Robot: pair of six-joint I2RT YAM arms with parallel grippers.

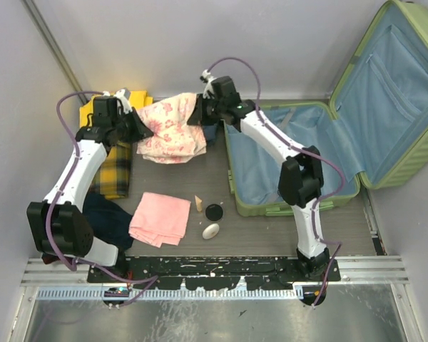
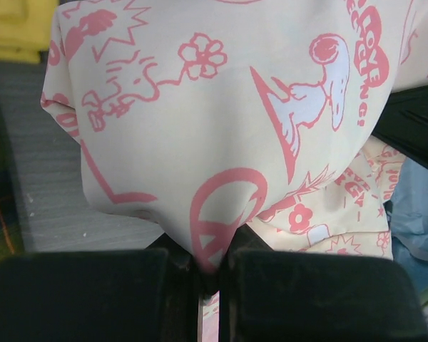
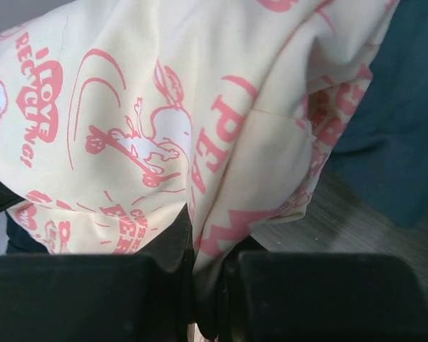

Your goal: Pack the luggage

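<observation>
Luggage [image 1: 260, 209] lies open on the right of the table [image 1: 196, 179], lid [image 1: 394, 92] leaning back. Stiff shell, probably light; I'd grab the lid rim to shut it. Left gripper [image 2: 210, 265] and right gripper [image 3: 212, 267] each pinch an edge of the floppy printed cloth [image 1: 170, 130], held up just beside it.

Cartoon-print cloth [image 2: 221, 121] in left claw [image 2: 212, 274]
</observation>
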